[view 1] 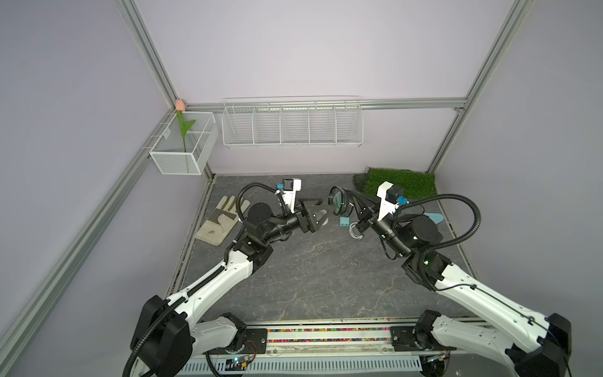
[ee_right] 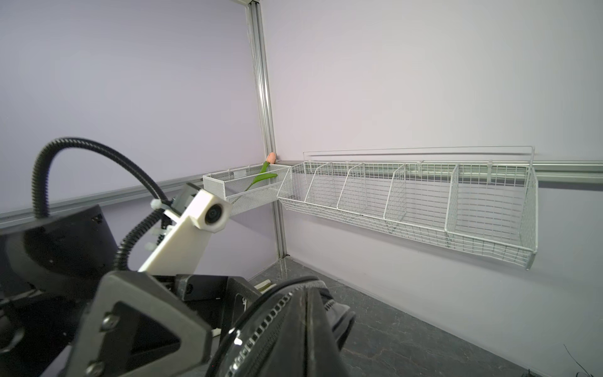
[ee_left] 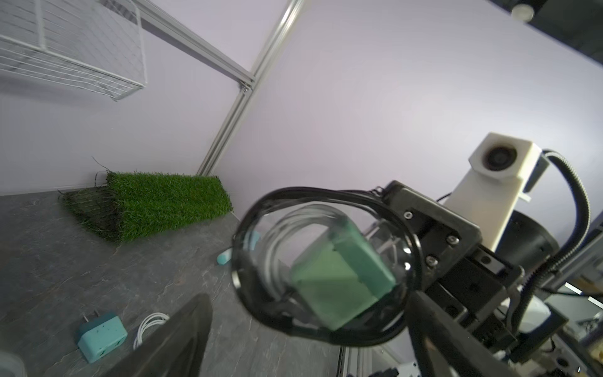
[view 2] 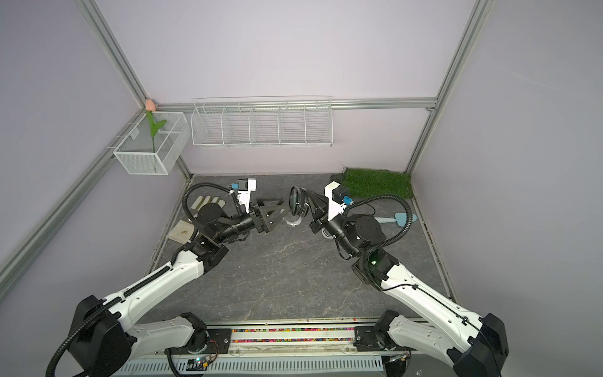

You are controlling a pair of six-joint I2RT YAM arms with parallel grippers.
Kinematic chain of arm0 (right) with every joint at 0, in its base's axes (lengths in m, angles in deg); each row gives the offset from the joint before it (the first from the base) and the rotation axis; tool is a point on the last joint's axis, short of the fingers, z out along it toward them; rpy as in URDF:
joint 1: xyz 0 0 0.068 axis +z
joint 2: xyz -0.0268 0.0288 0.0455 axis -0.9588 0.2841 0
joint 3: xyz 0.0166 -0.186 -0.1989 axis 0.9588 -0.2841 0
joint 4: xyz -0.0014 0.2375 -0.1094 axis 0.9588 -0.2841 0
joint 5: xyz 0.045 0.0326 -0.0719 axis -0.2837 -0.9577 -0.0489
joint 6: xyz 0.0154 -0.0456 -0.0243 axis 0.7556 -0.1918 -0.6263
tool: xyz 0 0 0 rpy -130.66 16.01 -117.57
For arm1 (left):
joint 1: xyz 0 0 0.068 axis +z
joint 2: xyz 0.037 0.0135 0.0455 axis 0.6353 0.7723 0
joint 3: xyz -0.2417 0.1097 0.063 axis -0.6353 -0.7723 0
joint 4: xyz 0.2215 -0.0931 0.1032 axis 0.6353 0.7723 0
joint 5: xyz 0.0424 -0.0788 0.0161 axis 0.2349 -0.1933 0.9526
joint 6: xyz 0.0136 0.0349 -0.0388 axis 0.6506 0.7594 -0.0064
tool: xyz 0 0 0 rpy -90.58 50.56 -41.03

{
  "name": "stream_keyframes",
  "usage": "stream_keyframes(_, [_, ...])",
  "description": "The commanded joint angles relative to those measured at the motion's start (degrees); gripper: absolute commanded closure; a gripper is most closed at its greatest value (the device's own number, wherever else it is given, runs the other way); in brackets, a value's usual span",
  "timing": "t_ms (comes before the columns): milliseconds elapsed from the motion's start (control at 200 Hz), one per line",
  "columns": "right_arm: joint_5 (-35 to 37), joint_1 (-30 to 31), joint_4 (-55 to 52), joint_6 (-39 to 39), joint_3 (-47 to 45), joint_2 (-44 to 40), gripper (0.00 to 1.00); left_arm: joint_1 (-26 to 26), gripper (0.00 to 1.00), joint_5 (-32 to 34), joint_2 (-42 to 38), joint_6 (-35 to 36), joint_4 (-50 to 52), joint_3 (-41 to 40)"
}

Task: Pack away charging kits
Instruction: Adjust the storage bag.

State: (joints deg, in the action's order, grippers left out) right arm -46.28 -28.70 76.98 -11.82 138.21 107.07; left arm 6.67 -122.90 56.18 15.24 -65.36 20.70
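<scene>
Right, nearest me, along the bottom edge of both top views, runs the mounting rail [view 1: 326,333]. Both arms reach up from it over a dark grey marbled tabletop [view 1: 310,277].

At mid-frame the left gripper [view 1: 321,213] stands with its jaws spread wide. A pale round thing [view 2: 292,222] lies on the tabletop just under it; I cannot tell what it is. Facing it, the right gripper [view 1: 351,201] is clamped on the rim of a black-rimmed case [view 1: 339,202], held on edge up off the tabletop. That case fills the middle of the left wrist view, and through its clear side I see a green plug [ee_left: 342,284] and cable loops [ee_left: 274,254] inside.

Just below the case, a teal plug [view 1: 344,221] lies on the tabletop. A white coil [view 1: 354,231] lies beside it, partly covered by the right wrist.

A beige glove [view 1: 218,225] lies at middle left. A blue trowel [view 2: 397,218] lies at middle right, crossed by the right arm's black hose.

Farther up, a grass mat [view 1: 401,182] fills the back corner at the right. Lilac walls close the room. A wire basket [view 1: 292,130] hangs on the back wall, and a mesh box [view 1: 176,163] with a tulip [view 1: 180,104] sits at upper left.
</scene>
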Motion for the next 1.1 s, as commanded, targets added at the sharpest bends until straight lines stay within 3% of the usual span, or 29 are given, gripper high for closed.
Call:
stream_keyframes(0, [-0.7,0.5,-0.1,-2.3,4.0,-0.7,0.94,4.0,0.06,-0.9,3.2,-14.2,-20.6,-4.3])
stream_keyframes(125, [-1.8,0.9,-0.7,-3.1,5.4,-0.5,0.94,5.0,0.04,-3.4,8.4,-21.9,-35.3,-5.4])
stream_keyframes(250, [-2.3,1.5,-0.8,-3.9,6.6,0.6,0.94,5.0,0.04,-6.4,13.6,-26.9,-43.7,-2.8])
stream_keyframes(870, [-3.1,3.4,5.6,-6.4,13.1,9.5,0.94,2.5,0.0,-6.8,16.9,-31.6,-44.0,1.8])
stream_keyframes(1091, [-5.8,3.3,7.8,-7.3,17.4,13.9,0.94,2.3,0.0,-7.0,13.2,-31.7,-44.0,1.3])
